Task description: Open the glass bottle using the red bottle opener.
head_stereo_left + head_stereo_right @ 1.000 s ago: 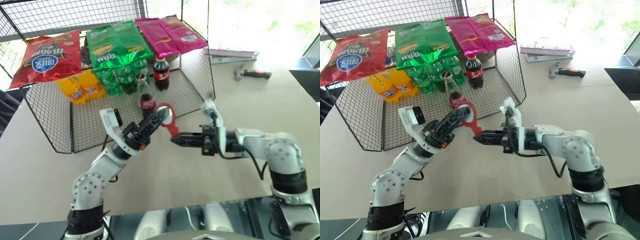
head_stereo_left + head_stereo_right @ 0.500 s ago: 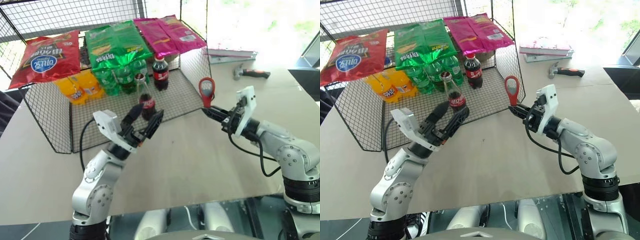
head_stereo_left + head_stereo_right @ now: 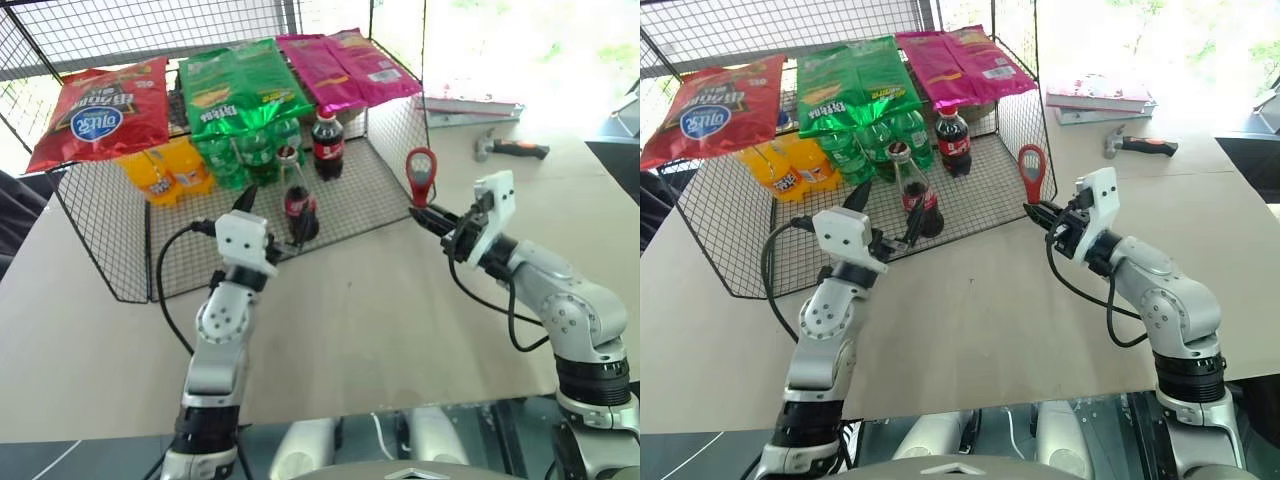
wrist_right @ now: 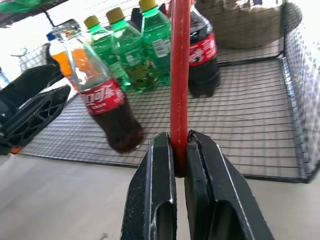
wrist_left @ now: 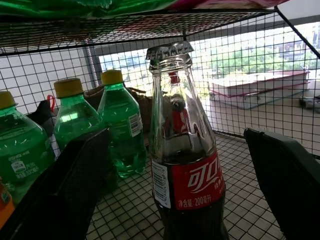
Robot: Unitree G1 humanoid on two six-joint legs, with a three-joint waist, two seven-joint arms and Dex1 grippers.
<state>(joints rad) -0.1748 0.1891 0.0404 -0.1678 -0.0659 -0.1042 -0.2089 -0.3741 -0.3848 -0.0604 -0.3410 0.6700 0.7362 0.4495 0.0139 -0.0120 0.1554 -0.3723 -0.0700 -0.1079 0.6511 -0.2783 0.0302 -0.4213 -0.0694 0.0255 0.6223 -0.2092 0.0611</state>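
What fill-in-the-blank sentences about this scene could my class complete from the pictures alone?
1. The right claw is shut on the red bottle opener, gripping it by its ____.
2. The left claw is ____, one finger on each side of the glass bottle.
3. The glass bottle's metal cap is still ____.

Missing words: handle; open; on

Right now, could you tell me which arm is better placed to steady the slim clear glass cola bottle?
Left. The left gripper is open with the glass bottle standing between its black fingers, not yet gripped. The right gripper is shut on the flat red bottle opener, off to the bottle's side.
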